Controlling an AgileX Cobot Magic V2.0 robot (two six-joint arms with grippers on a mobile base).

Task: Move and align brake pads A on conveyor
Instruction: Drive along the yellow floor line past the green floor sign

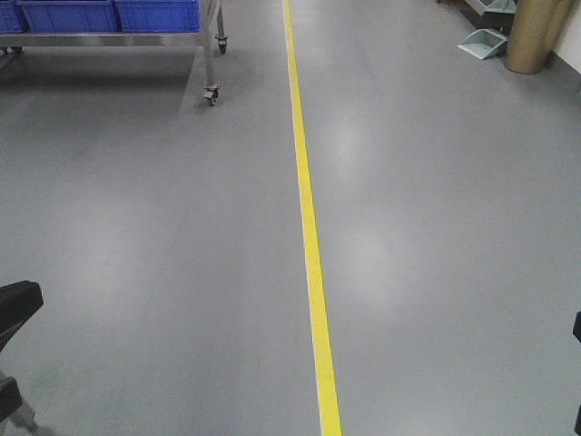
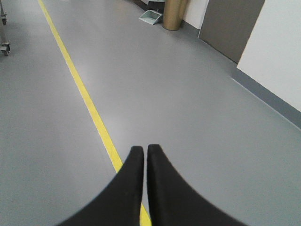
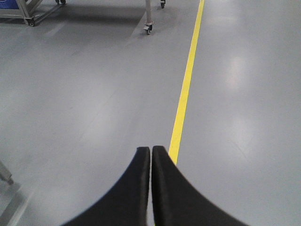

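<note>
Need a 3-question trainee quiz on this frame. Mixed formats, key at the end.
1. True or false: the brake pads and the conveyor show in at least one camera view.
2. Multiple choice: the left gripper and the right gripper are
A) both shut, holding nothing
B) both wide open
C) left shut on a pad, right open
3. Fill in: in the front view, the blue crates sit on a wheeled cart to the ___ of the yellow floor line.

Key: 1 false, since only grey floor and hallway items show. 2 A. 3 left.
</note>
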